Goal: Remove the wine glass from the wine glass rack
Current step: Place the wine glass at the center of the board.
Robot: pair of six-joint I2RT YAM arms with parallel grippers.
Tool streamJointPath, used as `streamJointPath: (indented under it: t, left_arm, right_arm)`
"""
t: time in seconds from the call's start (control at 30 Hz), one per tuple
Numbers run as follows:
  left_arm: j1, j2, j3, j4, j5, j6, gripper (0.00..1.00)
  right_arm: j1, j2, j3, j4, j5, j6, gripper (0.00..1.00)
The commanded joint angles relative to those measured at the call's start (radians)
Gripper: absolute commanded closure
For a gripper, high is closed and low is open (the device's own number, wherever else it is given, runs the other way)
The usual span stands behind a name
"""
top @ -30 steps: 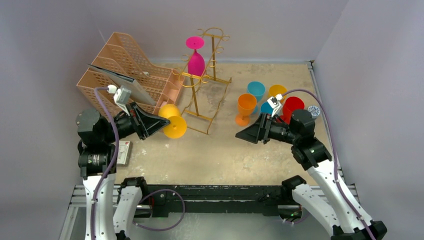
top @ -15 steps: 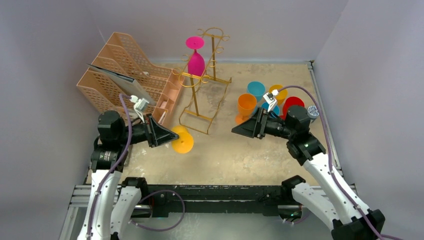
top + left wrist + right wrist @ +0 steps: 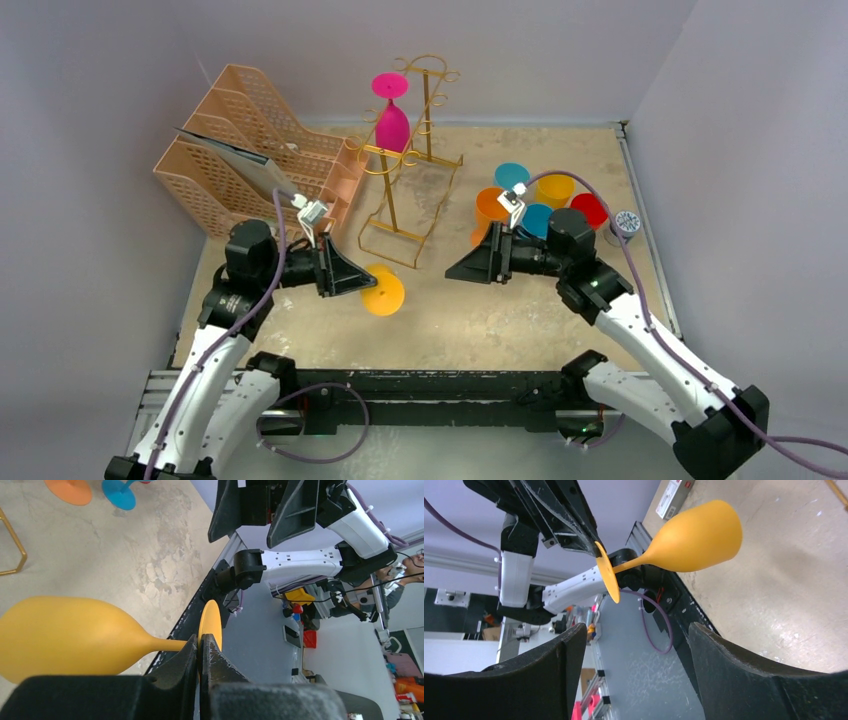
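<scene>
Seen from above, with 12 o'clock at the far side of the table, the left gripper was at about 8 o'clock from the middle of the table. Its jaws were pressed together on the yellow wine glass. In the left wrist view the two fingers met on the rim of the foot. The bowl pointed down, so the glass hung upside down over the table.

This glass was off the wine glass rack. It was at about 6 o'clock from the rack's wire base, near it but not touching.

The rack itself stood upright at about 11 o'clock from the middle of the table. A pink wine glass hung upside down from the hooks at its top. The peach file organizer stood at 9 o'clock from the rack, just beside it.

The right gripper was at about 3 o'clock from the yellow glass, apart from it. Its jaws stood wide apart and held nothing. In the right wrist view the yellow glass showed between the two fingers, farther off.

A group of coloured glasses stood upright at about 2 o'clock, on the far side of the right arm: one orange, two blue, one yellow, one red.
</scene>
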Motion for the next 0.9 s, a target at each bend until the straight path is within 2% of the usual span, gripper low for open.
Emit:
streamJointPath:
  t: [0.0, 0.27, 0.57, 0.73, 0.87]
  left_arm:
    - [-0.035, 0.003, -0.019, 0.107, 0.005, -0.044, 1.0]
    - [-0.101, 0.025, -0.032, 0.196, -0.052, -0.096, 1.0]
    - [-0.173, 0.057, -0.055, 0.271, -0.136, -0.138, 1.0]
    - [-0.201, 0.075, -0.055, 0.29, -0.154, -0.141, 1.0]
    - [-0.213, 0.071, -0.054, 0.284, -0.154, -0.137, 1.0]
  right_arm:
    - [0.054, 0.033, 0.052, 0.073, -0.005, -0.007, 0.24]
    - [0.15, 0.113, 0.057, 0.185, -0.013, 0.027, 0.31]
    - [0.238, 0.201, 0.108, 0.183, -0.047, 0.006, 0.42]
    - [0.277, 0.245, 0.133, 0.173, -0.052, -0.013, 0.56]
    - [0.281, 0.248, 0.13, 0.167, -0.037, -0.027, 0.74]
